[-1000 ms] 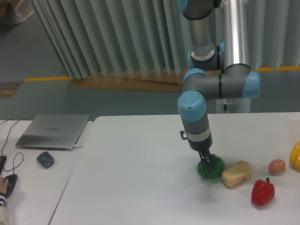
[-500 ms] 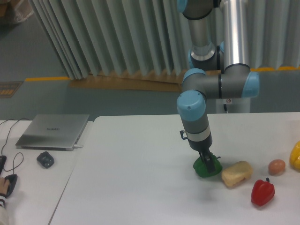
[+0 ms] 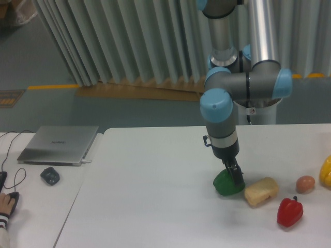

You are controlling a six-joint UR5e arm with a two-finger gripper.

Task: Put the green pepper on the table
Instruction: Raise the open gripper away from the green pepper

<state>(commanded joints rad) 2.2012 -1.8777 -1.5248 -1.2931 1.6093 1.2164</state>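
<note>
I take the green pepper [image 3: 225, 183] as my landmark. To its left the table [image 3: 145, 196] lies open all the way to the edge, so I could pass there freely. Just beside it on the right sits a bread roll [image 3: 260, 191], crowding that side. Further right stand the red pepper [image 3: 289, 212], a brown egg [image 3: 305, 183] and a yellow pepper [image 3: 326, 172] at the frame edge. The gripper [image 3: 235, 178] blocks the pepper's top right.
</note>
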